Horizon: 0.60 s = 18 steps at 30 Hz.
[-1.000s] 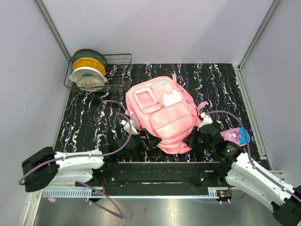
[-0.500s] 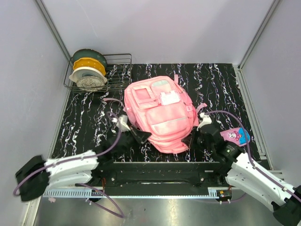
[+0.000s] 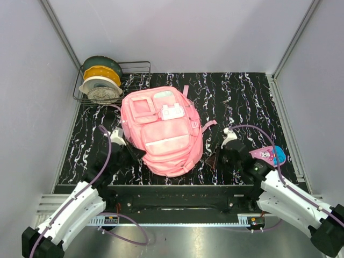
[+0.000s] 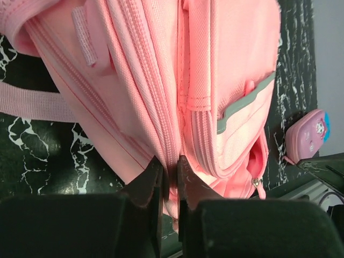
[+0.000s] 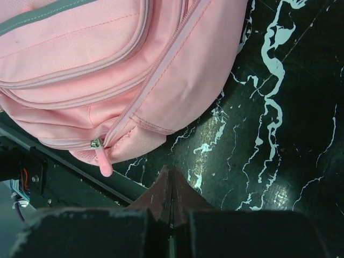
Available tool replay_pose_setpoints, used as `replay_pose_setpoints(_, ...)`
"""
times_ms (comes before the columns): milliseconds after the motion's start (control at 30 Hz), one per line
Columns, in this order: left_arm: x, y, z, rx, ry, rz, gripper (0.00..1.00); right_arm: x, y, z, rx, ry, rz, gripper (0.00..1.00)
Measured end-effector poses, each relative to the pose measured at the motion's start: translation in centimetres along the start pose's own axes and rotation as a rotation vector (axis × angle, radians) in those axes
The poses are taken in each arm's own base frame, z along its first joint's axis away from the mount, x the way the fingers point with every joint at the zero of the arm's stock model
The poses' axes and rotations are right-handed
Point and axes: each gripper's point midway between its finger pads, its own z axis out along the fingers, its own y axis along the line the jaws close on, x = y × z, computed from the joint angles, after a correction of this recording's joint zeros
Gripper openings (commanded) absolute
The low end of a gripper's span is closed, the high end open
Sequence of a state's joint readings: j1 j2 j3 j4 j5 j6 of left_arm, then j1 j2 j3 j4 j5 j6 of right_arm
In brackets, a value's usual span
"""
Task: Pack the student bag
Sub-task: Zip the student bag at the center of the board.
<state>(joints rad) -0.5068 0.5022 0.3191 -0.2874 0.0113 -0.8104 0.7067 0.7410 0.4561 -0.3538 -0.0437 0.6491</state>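
The student bag, a large pink backpack, lies flat on the black marbled table with its front pockets up. My left gripper is at its lower left side, shut on a fold of the pink side seam beside the zipper track. The bag fills the left wrist view. My right gripper sits a little right of the bag's bottom corner, shut with nothing in it, just above the table. A pink zipper pull hangs at the bag's lower edge.
A small pink and blue cartoon pencil case lies at the right, beside the right arm, and shows too in the left wrist view. A wire rack with plates and bowls stands at the back left. Grey walls enclose the table.
The left gripper has shut on the bag's side and drawn the bag to the left, turning it. The bag now lies apart from the right gripper, which stayed shut.
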Motion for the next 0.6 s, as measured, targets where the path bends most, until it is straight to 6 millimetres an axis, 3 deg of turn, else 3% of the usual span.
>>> replay_pose_setpoints(100,0.4,0.4,0.3,0.001,0.042,-0.003,0.07,0.4,-0.3,-0.2,0.002,0.005,-0.001,0.16)
replay_pose_setpoints(167,0.4,-0.1,0.2,0.028,0.049,0.006,0.19,0.3,0.2,-0.6,-0.024,0.000,-0.002,0.30)
replay_pose_setpoints(200,0.4,-0.3,0.2,0.040,0.052,0.010,0.27,0.3,0.5,-0.7,-0.040,0.001,-0.001,0.31)
replay_pose_setpoints(267,0.5,-0.7,0.2,0.063,0.060,0.023,0.27,0.6,1.6,-0.6,-0.094,0.026,-0.006,0.35)
replay_pose_setpoints(300,0.5,-0.9,0.2,0.076,0.063,0.027,0.35,0.8,2.1,-0.5,-0.119,0.043,-0.005,0.37)
replay_pose_setpoints(600,0.9,-1.6,0.6,0.134,0.072,0.029,0.37,4.4,4.3,1.8,-0.195,0.218,-0.025,0.40)
